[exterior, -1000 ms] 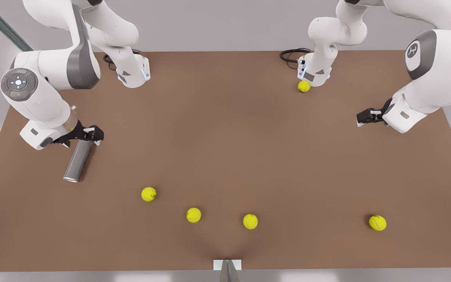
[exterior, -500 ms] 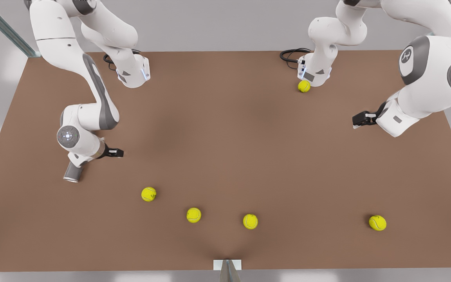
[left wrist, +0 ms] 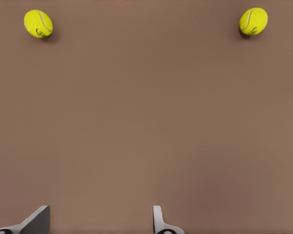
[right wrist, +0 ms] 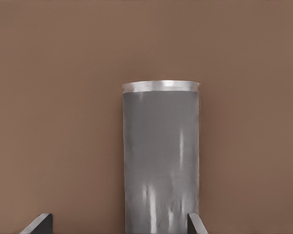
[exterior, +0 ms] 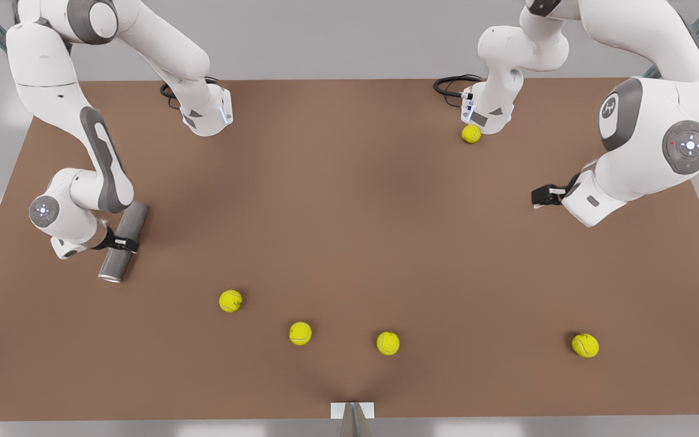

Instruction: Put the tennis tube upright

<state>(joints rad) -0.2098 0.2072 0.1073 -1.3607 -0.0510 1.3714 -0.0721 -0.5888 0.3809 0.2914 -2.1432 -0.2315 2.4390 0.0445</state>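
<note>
The tennis tube [exterior: 135, 217] lies flat on the brown table [exterior: 349, 212] at the front view's left, with its silvery rim [exterior: 109, 278] toward the near edge. My right gripper [exterior: 124, 244] is low over the tube's middle. In the right wrist view the tube [right wrist: 161, 161] runs between the open right gripper [right wrist: 118, 225]; one finger [right wrist: 195, 224] is at its side and the other [right wrist: 39, 224] stands off with a gap. My left gripper [exterior: 540, 195] waits open at the front view's right, and the open left gripper [left wrist: 100, 219] has bare table under it.
Three tennis balls [exterior: 230, 300], [exterior: 300, 333], [exterior: 388, 343] lie in a row near the front edge. Another ball [exterior: 585, 345] lies at the front right and one [exterior: 471, 133] by the far arm base. Two balls [left wrist: 38, 23], [left wrist: 253, 21] lie ahead of the left gripper.
The right arm swung round and its gripper moved from the tube's far end to across its middle. The left gripper drifted slightly toward the front view's left. The tube stayed put.
</note>
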